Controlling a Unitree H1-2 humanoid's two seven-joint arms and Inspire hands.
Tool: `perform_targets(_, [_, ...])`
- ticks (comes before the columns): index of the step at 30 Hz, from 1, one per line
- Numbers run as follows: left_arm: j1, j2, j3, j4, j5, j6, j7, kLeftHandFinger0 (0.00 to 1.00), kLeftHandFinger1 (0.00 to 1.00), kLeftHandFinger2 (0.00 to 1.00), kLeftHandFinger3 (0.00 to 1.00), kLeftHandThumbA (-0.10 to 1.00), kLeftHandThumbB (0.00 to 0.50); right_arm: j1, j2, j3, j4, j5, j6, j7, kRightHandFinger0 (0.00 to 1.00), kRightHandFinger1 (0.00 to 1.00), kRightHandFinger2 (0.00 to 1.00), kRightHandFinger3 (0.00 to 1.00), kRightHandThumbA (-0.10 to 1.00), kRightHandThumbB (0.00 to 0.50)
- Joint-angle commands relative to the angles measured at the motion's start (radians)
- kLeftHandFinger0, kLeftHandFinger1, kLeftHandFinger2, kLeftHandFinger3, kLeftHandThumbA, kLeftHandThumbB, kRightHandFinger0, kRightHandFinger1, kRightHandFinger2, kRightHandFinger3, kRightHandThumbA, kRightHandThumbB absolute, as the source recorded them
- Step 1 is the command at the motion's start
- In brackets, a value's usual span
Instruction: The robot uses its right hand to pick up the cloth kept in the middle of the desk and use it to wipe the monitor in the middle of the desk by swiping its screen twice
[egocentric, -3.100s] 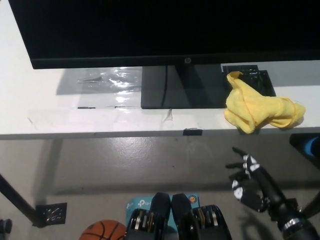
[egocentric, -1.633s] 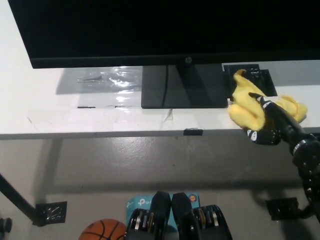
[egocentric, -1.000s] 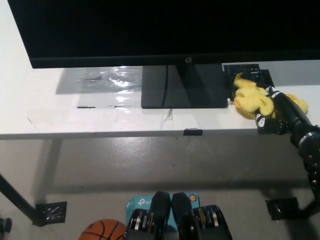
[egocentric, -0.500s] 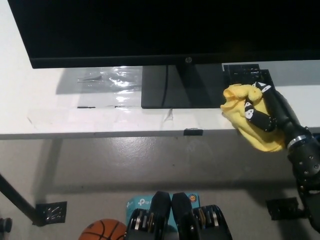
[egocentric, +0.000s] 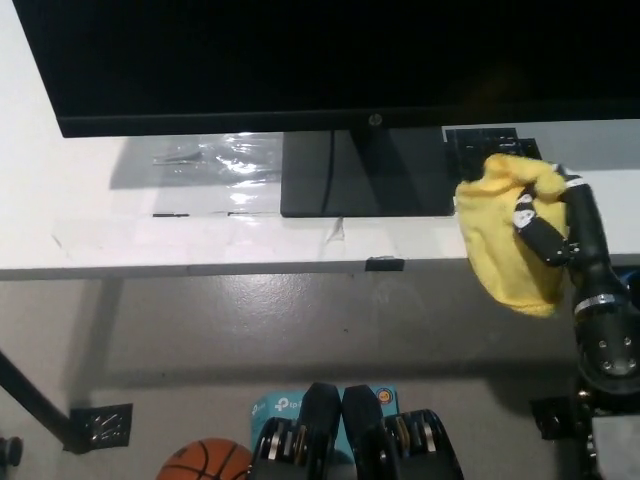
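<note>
My black right hand (egocentric: 545, 215) is shut on the yellow cloth (egocentric: 503, 240), which hangs lifted off the white desk (egocentric: 120, 225) at the right, its lower end drooping past the desk's front edge. The big black monitor (egocentric: 330, 60) fills the top of the head view, its screen dark, standing on a dark rectangular base (egocentric: 365, 175) in the middle of the desk. The hand with the cloth is below the monitor's lower right edge, to the right of the base. My white left hand is not in view.
A clear plastic wrapper (egocentric: 210, 155) lies on the desk left of the base. A black object (egocentric: 490, 140) sits behind the cloth. Below the desk are a grey floor, a basketball (egocentric: 205, 462) and a desk leg (egocentric: 40, 405).
My right hand moved in from in front of the desk, closed on the cloth and has lifted it off the desk; the cloth now hangs from the hand.
</note>
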Motion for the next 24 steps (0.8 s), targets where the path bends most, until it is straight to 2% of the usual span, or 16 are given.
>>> perform_targets(1, [0.019, 0.015, 0.012, -0.02, 0.01, -0.019, 0.0, 0.64, 0.63, 0.81, 1.0, 0.78, 0.136, -0.08, 0.128, -0.16, -0.148, 0.226, 0.093, -0.152, 0.0, 0.13, 0.25, 0.68, -0.1, 0.0])
perform_targets(6, [0.025, 0.021, 0.018, -0.012, 0.006, -0.037, -0.001, 0.61, 0.6, 0.8, 1.0, 0.76, 0.136, -0.15, 0.156, -0.237, -0.224, 0.259, 0.107, -0.175, 0.0, 0.06, 0.2, 0.67, -0.1, 0.0])
perform_targets(8, [0.03, 0.021, 0.019, -0.01, 0.006, -0.046, 0.001, 0.66, 0.64, 0.8, 1.0, 0.76, 0.132, -0.203, 0.142, -0.28, -0.264, 0.283, 0.097, -0.207, 0.0, 0.06, 0.21, 0.64, -0.1, 0.0])
perform_targets(10, [0.037, 0.017, 0.023, -0.005, 0.002, -0.055, 0.004, 0.66, 0.64, 0.8, 1.0, 0.75, 0.136, -0.228, 0.141, -0.302, -0.276, 0.285, 0.095, -0.237, 0.0, 0.02, 0.17, 0.61, -0.1, 0.0])
perform_targets(12, [0.042, 0.017, 0.024, -0.013, 0.005, -0.046, 0.003, 0.67, 0.65, 0.81, 1.0, 0.74, 0.122, -0.248, 0.128, -0.309, -0.303, 0.3, 0.083, -0.235, 0.0, 0.0, 0.13, 0.56, 0.05, 0.0])
perform_targets(13, [0.042, 0.019, 0.022, -0.014, 0.006, -0.045, 0.0, 0.66, 0.64, 0.82, 1.0, 0.76, 0.132, -0.263, 0.122, -0.315, -0.318, 0.308, 0.09, -0.244, 0.0, 0.0, 0.13, 0.59, 0.07, 0.0])
perform_targets(15, [0.043, 0.02, 0.019, -0.012, 0.01, -0.043, 0.0, 0.67, 0.65, 0.83, 1.0, 0.76, 0.132, -0.274, 0.111, -0.314, -0.332, 0.303, 0.102, -0.257, 0.0, 0.04, 0.2, 0.61, 0.05, 0.0])
perform_targets(16, [0.045, 0.019, 0.021, -0.021, 0.01, -0.033, 0.0, 0.66, 0.65, 0.84, 1.0, 0.75, 0.126, -0.291, 0.091, -0.314, -0.326, 0.299, 0.099, -0.26, 0.0, 0.06, 0.22, 0.64, -0.02, 0.0])
perform_targets(18, [0.045, 0.017, 0.021, -0.024, 0.01, -0.026, 0.0, 0.65, 0.64, 0.84, 1.0, 0.73, 0.117, -0.301, 0.074, -0.303, -0.311, 0.298, 0.082, -0.262, 0.0, 0.02, 0.19, 0.61, -0.09, 0.0])
perform_targets(19, [0.042, 0.017, 0.019, -0.014, 0.012, -0.033, 0.002, 0.65, 0.64, 0.82, 1.0, 0.7, 0.107, -0.321, 0.068, -0.287, -0.302, 0.271, 0.087, -0.274, 0.0, 0.0, 0.16, 0.57, -0.1, 0.001])
perform_targets(20, [0.042, 0.017, 0.019, -0.013, 0.012, -0.034, 0.002, 0.65, 0.64, 0.82, 1.0, 0.69, 0.106, -0.322, 0.065, -0.283, -0.301, 0.27, 0.087, -0.278, 0.0, 0.0, 0.16, 0.57, -0.1, 0.0])
perform_targets(23, [0.04, 0.021, 0.02, -0.009, 0.016, -0.039, 0.004, 0.63, 0.63, 0.81, 1.0, 0.68, 0.109, -0.345, 0.061, -0.242, -0.268, 0.228, 0.056, -0.301, 0.0, 0.06, 0.19, 0.56, -0.1, 0.01])
perform_targets(24, [0.042, 0.02, 0.024, -0.017, 0.01, -0.034, 0.002, 0.65, 0.64, 0.82, 1.0, 0.66, 0.102, -0.36, 0.06, -0.211, -0.234, 0.206, 0.025, -0.304, 0.0, 0.03, 0.14, 0.55, -0.1, 0.013])
